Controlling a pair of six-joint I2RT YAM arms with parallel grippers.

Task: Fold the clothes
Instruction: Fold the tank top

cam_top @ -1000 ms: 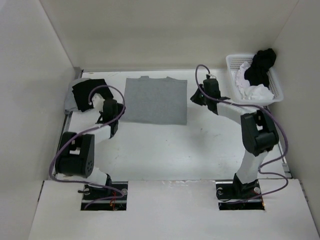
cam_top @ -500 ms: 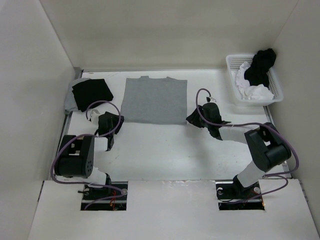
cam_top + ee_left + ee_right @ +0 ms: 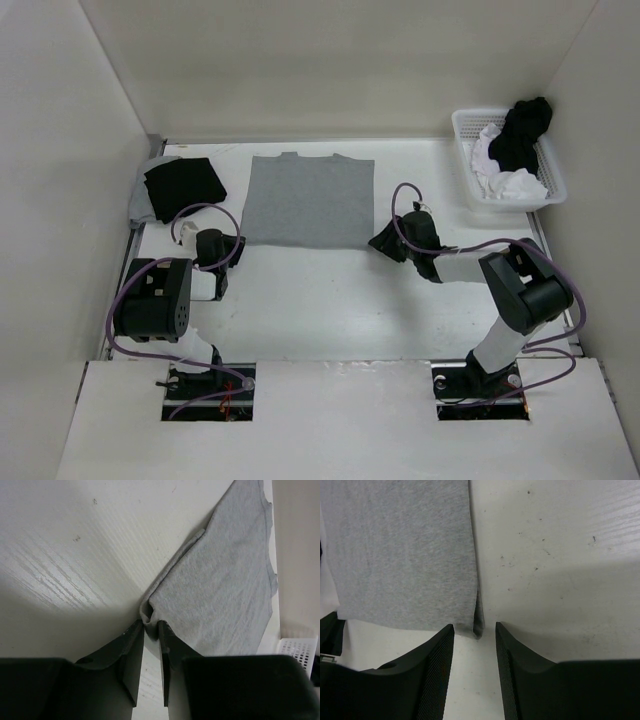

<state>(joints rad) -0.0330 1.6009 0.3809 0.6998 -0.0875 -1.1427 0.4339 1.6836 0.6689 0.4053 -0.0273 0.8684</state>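
Find the grey T-shirt (image 3: 308, 200) lying flat mid-tabletop (image 3: 330, 300), collar toward the far wall and hem toward the arm bases. Note the left gripper (image 3: 151, 625) drawn narrow on the near-left hem corner, with a small pucker of fabric between its tips but not yet pinched. Note the right gripper (image 3: 474, 626) standing wide, one jaw on either side of the near-right corner and nothing pinched.

Treat the step in hand, most likely, as taking both hem corners for a fold toward the collar. Push the right gripper slightly further in before closing, so that the whole turned-under side edge is caught and not merely the top layer. Check that the left pinch takes enough cloth; a shallow bite at the very tips looks liable to slip.

Raise both corners together and level, just clear of the tabletop. Keep the hem lightly taut between the two arms to prevent sagging or twisting. Carry it straight toward the collar without dragging the far half. Lay the hem square on the shoulder line, then let go of both corners at once.

Keep the left arm clear of the black garment (image 3: 183, 185) and the right arm clear of the basket (image 3: 555, 190).
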